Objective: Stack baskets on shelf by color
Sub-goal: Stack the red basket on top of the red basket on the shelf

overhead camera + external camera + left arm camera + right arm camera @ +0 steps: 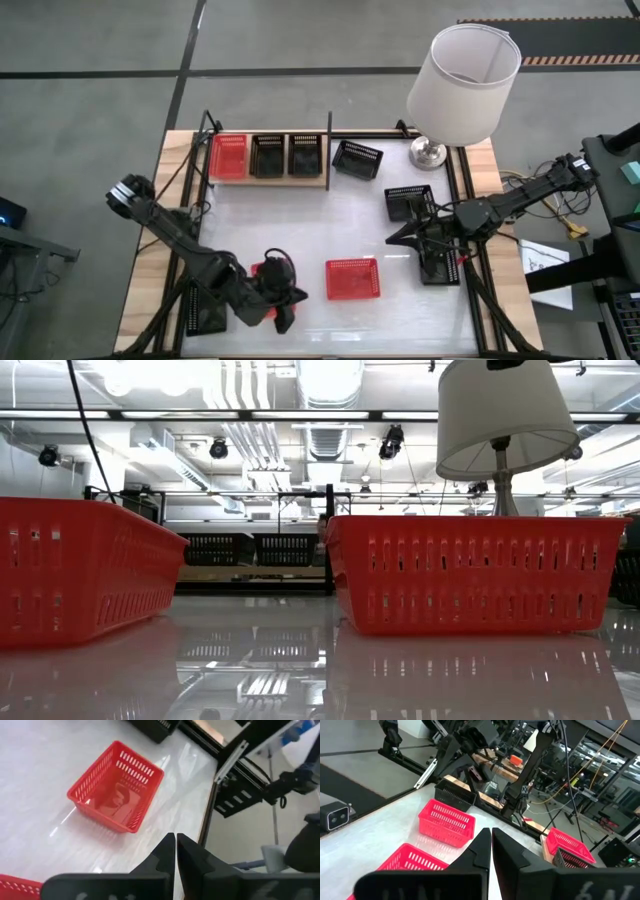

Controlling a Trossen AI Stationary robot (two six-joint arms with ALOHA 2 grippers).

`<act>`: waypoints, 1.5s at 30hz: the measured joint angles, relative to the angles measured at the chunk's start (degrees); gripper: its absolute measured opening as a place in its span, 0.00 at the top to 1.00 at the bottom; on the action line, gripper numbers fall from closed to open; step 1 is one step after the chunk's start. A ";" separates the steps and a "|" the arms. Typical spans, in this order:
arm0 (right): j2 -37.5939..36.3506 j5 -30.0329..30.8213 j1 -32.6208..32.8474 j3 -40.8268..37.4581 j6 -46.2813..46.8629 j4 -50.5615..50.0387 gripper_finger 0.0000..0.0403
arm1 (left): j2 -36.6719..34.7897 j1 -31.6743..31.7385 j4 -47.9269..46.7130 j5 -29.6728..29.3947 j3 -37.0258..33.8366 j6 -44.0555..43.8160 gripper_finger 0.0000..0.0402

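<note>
Three baskets sit on the shelf (268, 180): one red (228, 156), two black (267, 155).
We see both grippers, left (284, 318) and right (392, 239), clenched empty; two red baskets (352, 278) and several black lie off the shelf.

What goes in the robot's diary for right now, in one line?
shelf: one red, two black baskets | red basket: on table | left tool: shut, empty | right tool: shut, empty
</note>
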 joint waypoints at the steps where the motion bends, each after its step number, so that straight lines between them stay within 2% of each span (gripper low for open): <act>1: 0.00 0.00 -0.04 0.00 -0.02 -0.02 0.98 | 0.63 0.02 -0.90 0.36 0.92 -0.61 1.00; 6: 0.09 -0.02 -0.09 -0.02 0.00 0.02 0.98 | 5.90 0.00 -5.68 5.31 5.69 -0.68 1.00; 9: 0.11 -0.02 -0.09 -0.02 0.11 0.01 0.98 | 10.09 0.01 -13.85 9.58 10.68 -2.27 1.00; 13: 0.11 -0.02 -0.09 -0.02 0.13 0.00 0.98 | 16.45 0.09 -29.79 15.75 19.83 -3.62 1.00; 16: 0.11 -0.02 -0.09 -0.02 0.17 0.00 0.98 | 20.17 0.09 -39.18 16.85 26.64 -3.46 1.00; 20: 0.11 -0.02 -0.09 -0.02 0.68 0.00 0.98 | 23.16 0.00 -44.41 17.52 31.79 -1.06 1.00; 24: 0.11 -0.02 -0.09 -0.02 0.77 0.01 0.98 | 24.17 -0.12 -45.08 20.58 32.24 -0.24 1.00; 29: 0.13 -0.02 -0.09 -0.02 1.22 0.00 0.98 | 24.16 -0.11 -45.18 20.72 32.06 -0.35 0.97; 35: 0.13 -0.04 -0.09 -0.02 1.27 0.00 0.98 | 24.02 -0.11 -45.06 21.44 30.90 -0.59 0.79; 41: 0.15 -0.04 -0.09 -0.02 1.28 -0.03 0.98 | 24.06 -0.24 -39.35 21.66 25.92 -0.31 0.57; 45: 0.15 -0.04 -0.09 -0.02 1.27 -0.03 0.98 | 24.06 -0.40 -37.21 21.94 22.62 0.90 0.49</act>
